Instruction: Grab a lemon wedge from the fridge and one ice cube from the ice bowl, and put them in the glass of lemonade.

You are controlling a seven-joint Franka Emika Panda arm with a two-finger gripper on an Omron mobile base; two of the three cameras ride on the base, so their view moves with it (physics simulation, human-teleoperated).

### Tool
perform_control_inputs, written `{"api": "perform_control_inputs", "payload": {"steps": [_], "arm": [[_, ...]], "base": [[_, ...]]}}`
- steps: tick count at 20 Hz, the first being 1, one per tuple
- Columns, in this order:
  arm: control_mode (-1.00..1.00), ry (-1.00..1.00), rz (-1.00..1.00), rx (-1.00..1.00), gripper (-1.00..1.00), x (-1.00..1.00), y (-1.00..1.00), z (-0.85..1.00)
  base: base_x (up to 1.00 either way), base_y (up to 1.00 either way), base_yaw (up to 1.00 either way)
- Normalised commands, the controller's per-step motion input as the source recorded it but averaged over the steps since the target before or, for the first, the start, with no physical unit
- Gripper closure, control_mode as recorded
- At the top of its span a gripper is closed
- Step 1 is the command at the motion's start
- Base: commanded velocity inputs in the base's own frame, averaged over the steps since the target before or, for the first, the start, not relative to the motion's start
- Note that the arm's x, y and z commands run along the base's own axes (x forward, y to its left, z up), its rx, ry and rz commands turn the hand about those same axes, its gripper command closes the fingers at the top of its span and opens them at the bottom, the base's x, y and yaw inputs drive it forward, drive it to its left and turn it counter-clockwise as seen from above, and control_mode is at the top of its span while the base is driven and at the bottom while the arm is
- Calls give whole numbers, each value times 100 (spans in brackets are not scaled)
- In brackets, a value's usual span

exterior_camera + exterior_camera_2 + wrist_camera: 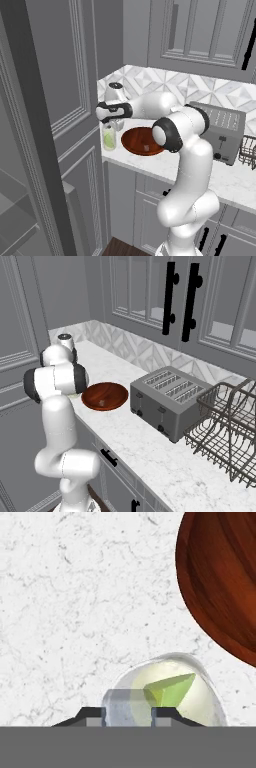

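Note:
In the hand view my gripper (128, 714) is shut on a cloudy ice cube (124, 704), with a dark fingertip on each side of it. Right below stands the glass of lemonade (210, 704), and the yellow-green lemon wedge (170, 691) lies inside it. The reddish-brown ice bowl (220, 582) fills the upper right. From the left base view the gripper (116, 123) hangs just over the glass (109, 139) at the counter's left end, beside the ice bowl (140, 140), which holds one more cube (146, 148). A dark grey door (22, 100) at the far left looks like the fridge.
A grey toaster (167, 398) stands right of the bowl (105, 396), and a wire dish rack (225, 426) beyond it. Panelled cabinets with black handles (170, 298) hang above the white marble counter (150, 451).

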Motion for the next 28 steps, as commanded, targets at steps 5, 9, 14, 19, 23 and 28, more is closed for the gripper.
{"api": "perform_control_inputs", "payload": {"steps": [5,9,14,19,23,28], "arm": [[-100,-4,0,0,-100,-28,-11,14],[-100,-5,0,0,-100,-1,-16,51],[-100,-22,1,3,-100,-30,-33,93],[-100,-52,7,8,-100,-99,-81,100],[-100,-57,0,11,-100,-100,-100,83],[-100,-64,0,7,-100,-100,-100,75]], "base": [[0,0,0],[0,0,0],[0,0,0],[0,0,0],[0,0,0],[0,0,0]]}}
